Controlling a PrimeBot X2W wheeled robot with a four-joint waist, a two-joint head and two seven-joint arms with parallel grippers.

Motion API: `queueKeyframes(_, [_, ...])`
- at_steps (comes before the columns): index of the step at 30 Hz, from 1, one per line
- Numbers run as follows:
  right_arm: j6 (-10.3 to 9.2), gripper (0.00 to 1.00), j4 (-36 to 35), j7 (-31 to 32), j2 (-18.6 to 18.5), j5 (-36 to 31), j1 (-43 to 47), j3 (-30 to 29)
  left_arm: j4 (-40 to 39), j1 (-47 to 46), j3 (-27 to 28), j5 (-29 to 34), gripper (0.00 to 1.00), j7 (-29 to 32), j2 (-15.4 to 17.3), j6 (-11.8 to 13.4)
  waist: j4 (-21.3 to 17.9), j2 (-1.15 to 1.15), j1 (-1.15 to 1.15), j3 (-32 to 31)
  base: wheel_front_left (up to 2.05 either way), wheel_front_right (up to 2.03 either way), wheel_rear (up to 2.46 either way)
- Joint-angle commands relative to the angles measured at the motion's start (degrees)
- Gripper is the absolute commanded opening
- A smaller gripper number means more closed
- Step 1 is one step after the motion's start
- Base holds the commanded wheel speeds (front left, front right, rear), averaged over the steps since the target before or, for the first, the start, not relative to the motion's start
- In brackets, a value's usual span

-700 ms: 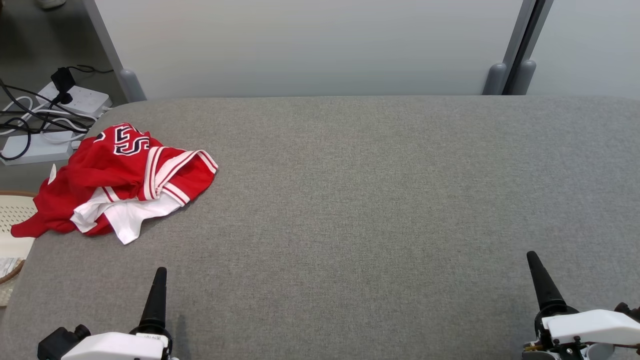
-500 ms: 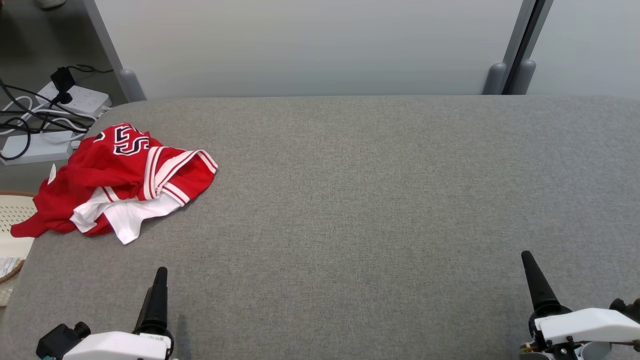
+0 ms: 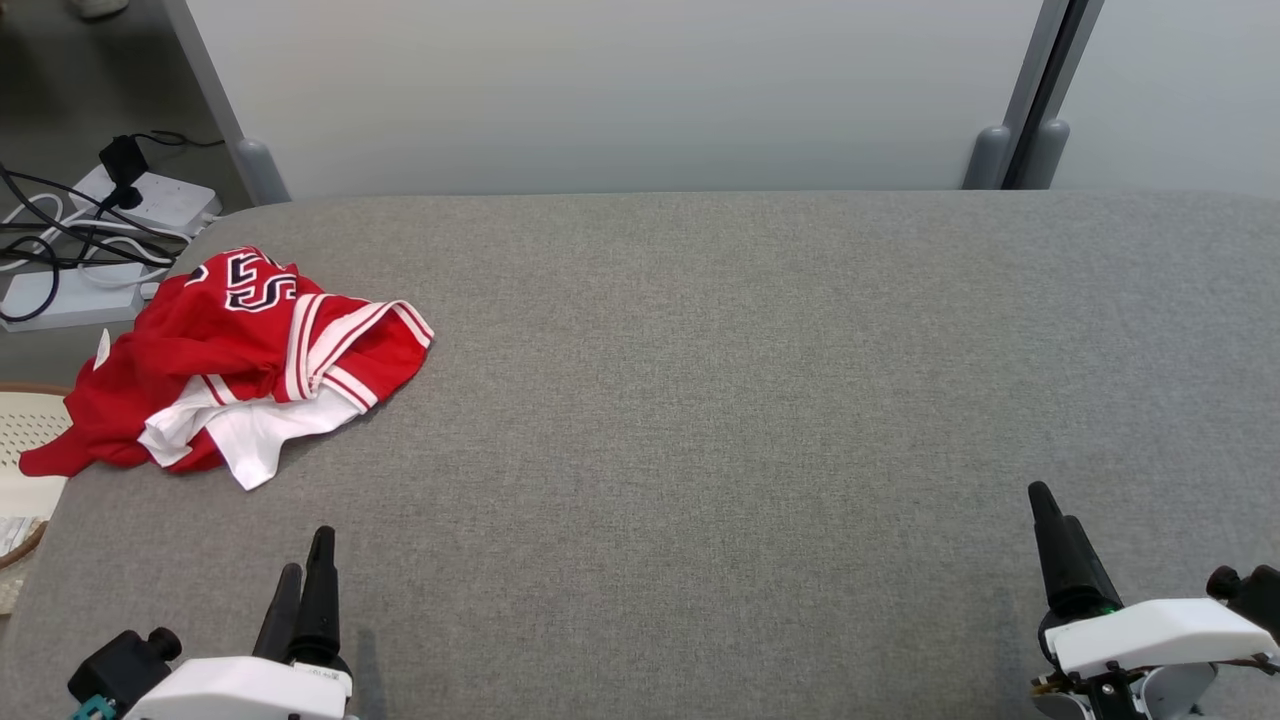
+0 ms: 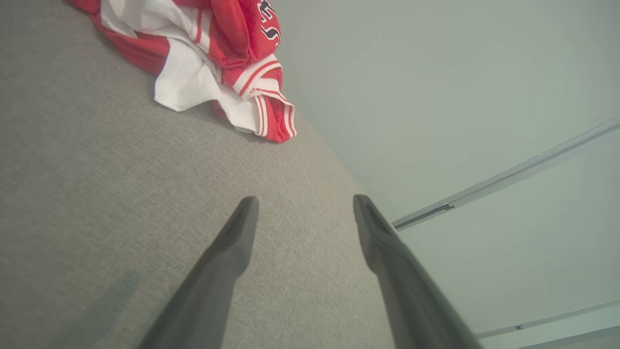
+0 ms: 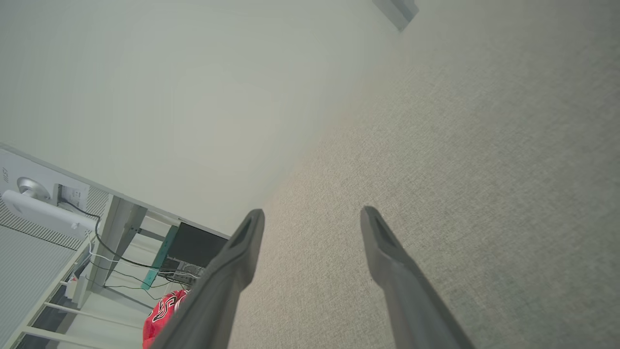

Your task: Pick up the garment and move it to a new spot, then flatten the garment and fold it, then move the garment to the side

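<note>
The garment (image 3: 235,358) is a red jersey with white striped trim and dark lettering, crumpled in a heap near the far left corner of the grey table (image 3: 700,380); one red edge hangs over the left side. Near the front left edge stands my left gripper (image 3: 305,560), open and empty, well short of the heap. The left wrist view shows the garment (image 4: 218,53) ahead and to the left of that open left gripper (image 4: 302,206). At the front right is my right gripper (image 3: 1050,510), open and empty. The right wrist view shows this right gripper (image 5: 312,215) and a bit of garment (image 5: 162,315).
Power strips and tangled cables (image 3: 90,230) lie on the floor beyond the table's left end. A pale perforated basket (image 3: 25,440) sits by the left edge. A light wall panel (image 3: 620,90) with grey posts runs behind the table.
Both grippers have shifted slightly: the right one forward and left, the left one turned so both fingers show. The garment has not moved.
</note>
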Motion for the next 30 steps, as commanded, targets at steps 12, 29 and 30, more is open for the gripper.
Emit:
queueKeyframes(12, [0.05, 1.00, -3.33, -2.69, -1.14, -9.47, -3.33, 2.12, -3.02, -4.14, 1.36, 8.99, 1.00, -2.47, 1.25, -0.40, 0.03, 0.00, 0.00, 0.13, 0.00, 0.00, 0.00])
queueKeyframes(29, [0.06, 1.00, -4.10, -5.48, -1.37, -21.69, -4.72, 3.47, -4.71, -5.04, 0.34, 21.16, 1.00, -5.33, 1.69, -0.48, -0.25, 0.00, 0.00, 0.41, 0.00, 0.00, 0.00])
queueKeyframes(30, [0.07, 1.00, -4.08, -5.64, -1.35, -22.36, -4.83, 3.52, -4.64, -5.16, 0.19, 21.87, 1.00, -5.50, 1.76, -0.48, -0.27, 0.00, 0.00, 0.43, 0.00, 0.00, 0.00])
